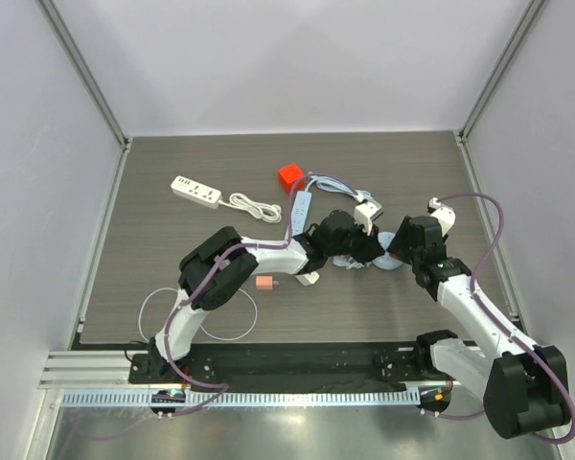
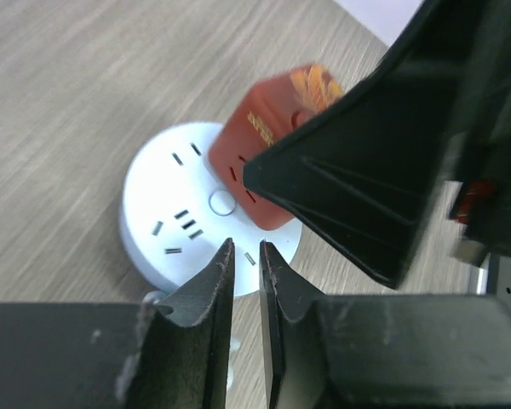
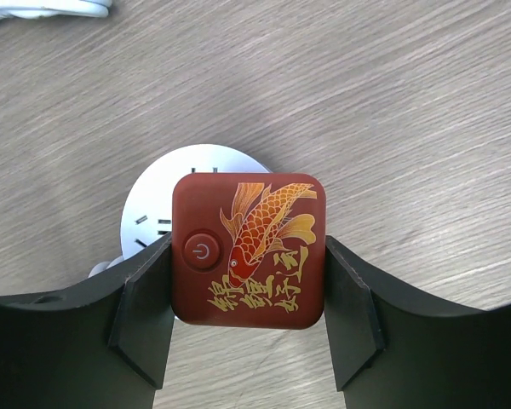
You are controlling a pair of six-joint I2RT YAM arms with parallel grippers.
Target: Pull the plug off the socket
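While the right gripper (image 3: pixel 249 294) stood over the middle-right of the bench (image 1: pixel 211 158), its jaws were closed on the red plug (image 3: pixel 249 251), one black finger (image 3: pixel 145 298) pressed to each side of the cube.

Item: red plug. Square with rounded corners, with a gold carp, gold characters and a round power button on its top face. It sat over the round white socket (image 3: pixel 149 200); whether its pins were still seated could not be told.

Item: round white socket. It was tilted up off the wood-grain bench, a pale crescent at the plug's upper left in the right wrist view. Slot openings and a small round button showed on its face in the left wrist view.

Item: left gripper (image 2: pixel 245 256). It was low at the near rim of the socket, its jaws a narrow slit apart with nothing between them.

Obstruction: the right gripper's finger crossed the right half of the left wrist view, covering part of the plug.

Surroundings, top view:
- white power strip (image 1: pixel 195 190) at upper left, with its coiled white cord (image 1: pixel 254 207)
- second red cube (image 1: pixel 289 176) and slim white strip (image 1: pixel 302 206) above the left arm
- small pink block (image 1: pixel 264 283) below that arm
- thin white cable loop (image 1: pixel 168 311) at lower left
- white adapter (image 1: pixel 367 213) near both grippers
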